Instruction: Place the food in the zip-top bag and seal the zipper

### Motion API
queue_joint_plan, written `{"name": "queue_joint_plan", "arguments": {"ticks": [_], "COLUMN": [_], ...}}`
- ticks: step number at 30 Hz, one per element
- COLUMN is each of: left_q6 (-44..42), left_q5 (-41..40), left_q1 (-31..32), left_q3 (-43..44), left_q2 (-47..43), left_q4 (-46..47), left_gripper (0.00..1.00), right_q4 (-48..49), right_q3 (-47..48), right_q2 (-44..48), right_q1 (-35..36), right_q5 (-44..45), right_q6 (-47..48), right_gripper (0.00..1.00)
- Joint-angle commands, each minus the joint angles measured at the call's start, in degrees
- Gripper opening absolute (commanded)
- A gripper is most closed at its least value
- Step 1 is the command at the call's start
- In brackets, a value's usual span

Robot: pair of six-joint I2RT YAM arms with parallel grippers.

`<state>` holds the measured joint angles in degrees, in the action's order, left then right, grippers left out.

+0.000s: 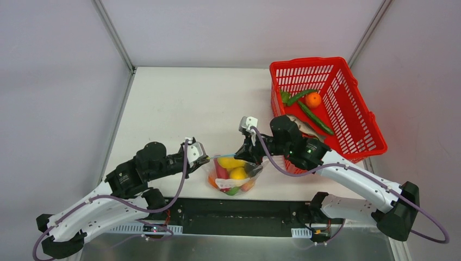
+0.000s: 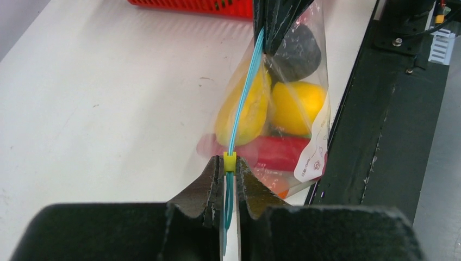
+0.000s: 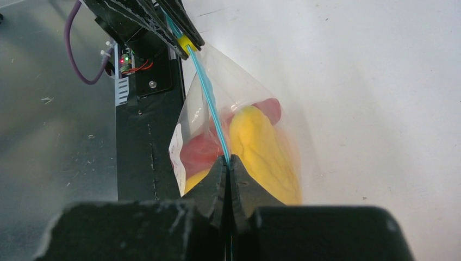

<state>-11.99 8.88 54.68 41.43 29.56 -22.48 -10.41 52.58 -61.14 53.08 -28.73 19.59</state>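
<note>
Top: zip-top bag, food inside, held between left gripper and right gripper; left wrist: jaws shut on zipper at yellow slider; right wrist: jaws clamped on zipper's other end; risk: uneven pull, strip slips free, seal gaps

The clear zip-top bag stands upright at the lower centre of the top view. It bulges with food: yellow pieces, a red piece and a dark ball. Its teal zipper runs taut along the top edge, with a yellow slider at its left end in that view. An orange ball and green pieces lie at upper right.
</note>
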Motion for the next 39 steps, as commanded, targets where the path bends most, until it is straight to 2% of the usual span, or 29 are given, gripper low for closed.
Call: {"name": "queue_joint_plan", "arguments": {"ticks": [1,12,17,21,22,27,32,39], "left_q6": [-0.6,-2.6,-3.1,-2.0,-1.5,1.3,4.5,9.7], "left_q5": [-4.7,-8.5,-11.3,-10.9,-11.1,-13.0,-17.9,-25.2], "left_q1": [-0.4,-0.4,-0.4,-0.4,-0.4,-0.4,-0.4,-0.4], "left_q3": [0.8,2.2,2.1,1.6,1.6,2.6,3.6,4.6], "left_q2": [-0.9,-2.7,-4.3,-4.2,-3.7,-2.1,-4.4,-7.1], "left_q4": [-5.4,-12.9,-13.9,-11.1,-10.4,-8.2,-6.1,-4.7], "left_gripper": [0.0,0.0,0.0,0.0,0.05,0.57,0.97,0.99], "right_q4": [1.4,1.2,1.2,1.8,1.9,2.9,3.4,2.6], "right_q3": [-0.5,-0.6,-0.6,-0.7,-0.6,-0.5,0.7,10.1], "right_q2": [2.3,2.4,2.3,2.0,1.9,2.0,1.9,-4.5], "right_q1": [-0.5,-0.5,-0.5,-0.6,-0.5,-0.6,-0.5,-3.1], "right_q5": [3.7,4.0,3.4,2.7,2.6,2.0,3.5,10.8], "right_q6": [-0.8,-0.9,-0.9,-1.1,-1.3,-2.0,-1.5,0.1], "right_gripper": [0.0,0.0,0.0,0.0,0.0,0.0,0.0,0.0]}}
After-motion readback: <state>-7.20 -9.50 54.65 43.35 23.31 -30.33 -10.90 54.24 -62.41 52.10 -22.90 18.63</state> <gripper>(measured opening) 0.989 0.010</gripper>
